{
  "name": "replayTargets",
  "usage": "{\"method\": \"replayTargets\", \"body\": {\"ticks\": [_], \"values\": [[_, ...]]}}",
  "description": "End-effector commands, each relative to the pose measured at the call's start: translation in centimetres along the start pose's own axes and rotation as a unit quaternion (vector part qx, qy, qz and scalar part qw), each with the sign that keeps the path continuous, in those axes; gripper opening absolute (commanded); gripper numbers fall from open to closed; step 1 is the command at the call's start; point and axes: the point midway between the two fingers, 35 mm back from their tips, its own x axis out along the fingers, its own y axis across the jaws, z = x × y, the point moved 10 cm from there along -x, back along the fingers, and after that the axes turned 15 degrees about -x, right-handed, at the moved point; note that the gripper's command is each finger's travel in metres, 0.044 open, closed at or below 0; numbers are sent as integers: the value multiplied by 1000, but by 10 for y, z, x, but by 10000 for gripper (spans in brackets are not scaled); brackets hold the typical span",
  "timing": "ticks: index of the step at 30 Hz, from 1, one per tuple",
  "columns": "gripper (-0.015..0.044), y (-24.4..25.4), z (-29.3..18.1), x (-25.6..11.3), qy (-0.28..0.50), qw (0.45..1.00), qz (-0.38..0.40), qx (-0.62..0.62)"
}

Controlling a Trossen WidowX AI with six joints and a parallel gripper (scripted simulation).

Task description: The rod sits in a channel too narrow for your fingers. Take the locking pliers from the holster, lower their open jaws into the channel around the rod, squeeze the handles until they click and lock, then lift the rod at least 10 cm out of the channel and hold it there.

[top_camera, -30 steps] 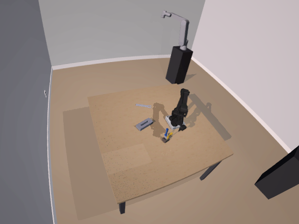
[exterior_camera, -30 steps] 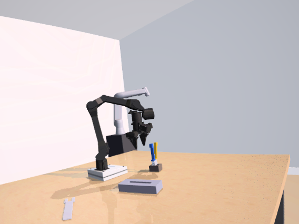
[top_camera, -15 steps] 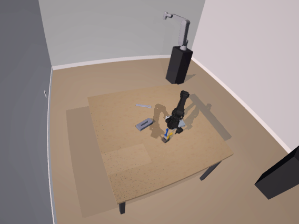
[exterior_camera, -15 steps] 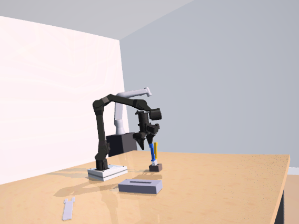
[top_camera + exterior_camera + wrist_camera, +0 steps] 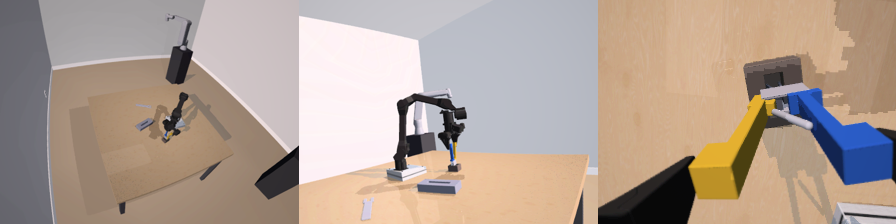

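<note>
From where I sit, my end effector [image 5: 450, 144] [image 5: 781, 151] is spread wide around the top of the locking pliers [image 5: 168, 135] [image 5: 452, 153] [image 5: 823, 120], whose blue and yellow handles stand upright in the dark holster [image 5: 165, 141] [image 5: 454, 168] [image 5: 753, 82] on the desk [image 5: 184, 155] [image 5: 509, 189] [image 5: 658, 60].

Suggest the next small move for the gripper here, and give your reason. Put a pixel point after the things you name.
Probably lower the gripper [image 5: 451, 145] a little, keeping it centred, before closing. The wrist view shows the yellow handle [image 5: 455, 150] [image 5: 743, 142] and blue handle [image 5: 451, 152] [image 5: 830, 127] of the pliers between the open fingers, while the exterior view shows the fingertips only around the handles' upper ends, with the pliers standing in the holster [image 5: 454, 168] [image 5: 755, 82].
</note>
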Motion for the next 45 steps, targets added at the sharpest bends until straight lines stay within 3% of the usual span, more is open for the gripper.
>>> {"method": "replayTargets", "body": {"ticks": [1,24,45], "values": [[440,-1,5,0,1,1000,1,-2],[440,-1,5,30,1,1000,1,-2],[415,-1,5,30,1,1000,1,-2]]}}
